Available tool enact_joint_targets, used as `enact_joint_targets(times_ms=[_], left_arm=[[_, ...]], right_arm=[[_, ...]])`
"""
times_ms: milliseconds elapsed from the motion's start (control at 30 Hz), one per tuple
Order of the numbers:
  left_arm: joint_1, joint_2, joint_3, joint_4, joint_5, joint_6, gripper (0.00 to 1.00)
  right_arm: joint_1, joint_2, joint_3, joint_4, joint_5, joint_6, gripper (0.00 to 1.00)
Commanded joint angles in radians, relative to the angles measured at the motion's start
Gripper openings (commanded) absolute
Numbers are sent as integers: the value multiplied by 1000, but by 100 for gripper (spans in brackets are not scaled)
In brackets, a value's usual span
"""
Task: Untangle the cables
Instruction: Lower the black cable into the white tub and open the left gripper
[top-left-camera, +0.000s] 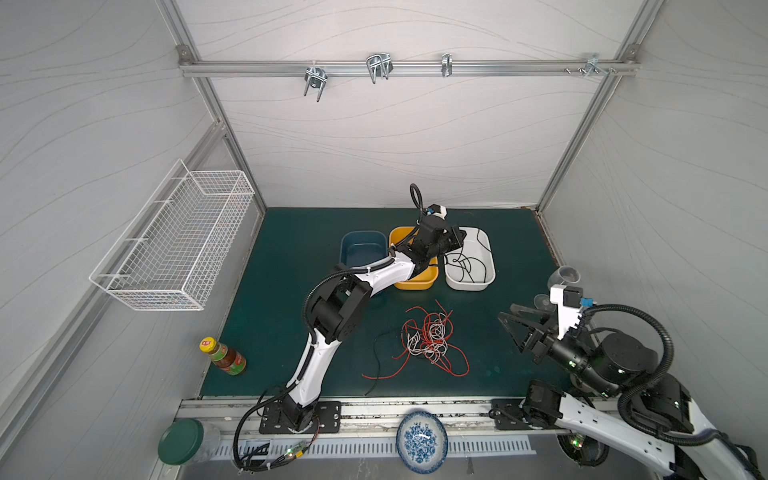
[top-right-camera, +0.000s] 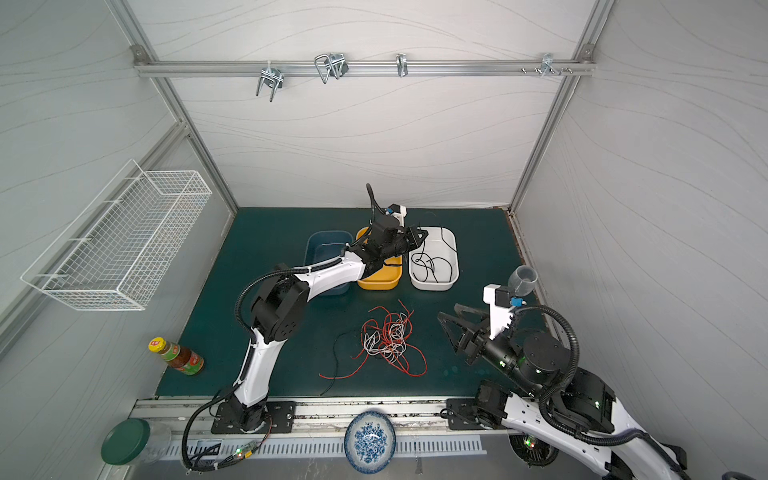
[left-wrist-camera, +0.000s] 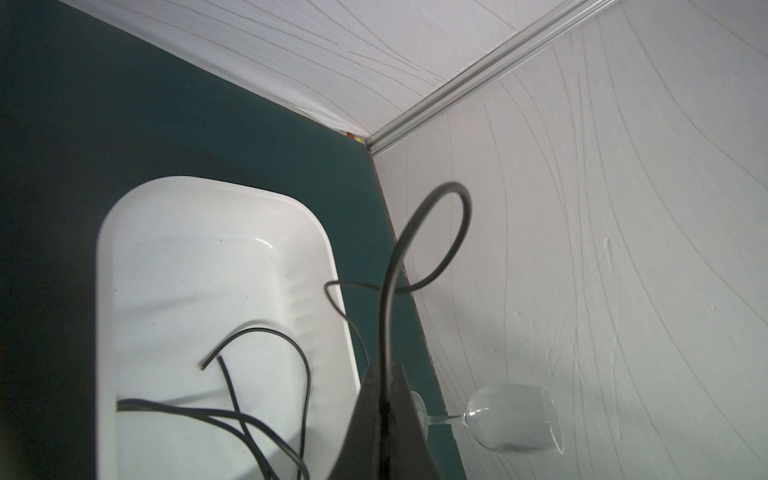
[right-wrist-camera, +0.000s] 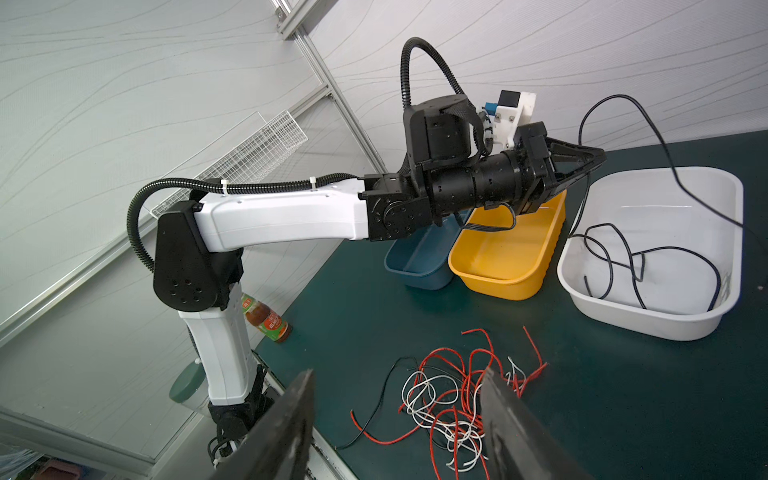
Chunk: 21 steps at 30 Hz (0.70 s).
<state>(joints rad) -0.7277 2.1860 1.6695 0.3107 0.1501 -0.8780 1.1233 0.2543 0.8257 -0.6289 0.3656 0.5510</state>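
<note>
Red and white cables (top-left-camera: 430, 338) lie knotted mid-mat, while a black cable (top-left-camera: 460, 262) is pinched over the white bin (top-left-camera: 469, 286).

Red strands loop wide around a tighter white snarl at the centre of the green mat (top-left-camera: 291, 270). The cables (right-wrist-camera: 453, 399) sit flat there, and a thin black strand (top-left-camera: 376, 353) curves out of the knot's left side toward the front edge. Well apart from it, behind, the black cable (right-wrist-camera: 631, 257) lies in loose coils inside the white bin, just right of the yellow bin (top-left-camera: 415, 283). It then arcs up over the rim to the left gripper (top-left-camera: 457, 240), whose fingers are pressed together on it. From the left wrist the black cable (left-wrist-camera: 386, 311) is seen leaving the closed tips. The right gripper (top-left-camera: 506, 312) hangs over the mat to the right of the knot, jaws spread and holding nothing.
</note>
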Motion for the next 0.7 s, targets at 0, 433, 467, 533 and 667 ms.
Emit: enact_joint_targets(times_ms=[0,433,467,533,667], left_arm=[[-9,-52,-48,84,-75,0,0],[-32,-140,-154,-70,-190,65,0],[-37,-149,-149,-107,-215,75,0],[-48,-153,-117,-187,-239,95,0],[-59,-112,-34,-298,-203,99,0]], right_arm=[[4,26,15,15,-31,-7,64],[4,74,16,-20,25,50,64],[4,76,16,-31,42,65,64],[4,82,15,-41,67,87,64],[4,130,36,-86,112,148,64]])
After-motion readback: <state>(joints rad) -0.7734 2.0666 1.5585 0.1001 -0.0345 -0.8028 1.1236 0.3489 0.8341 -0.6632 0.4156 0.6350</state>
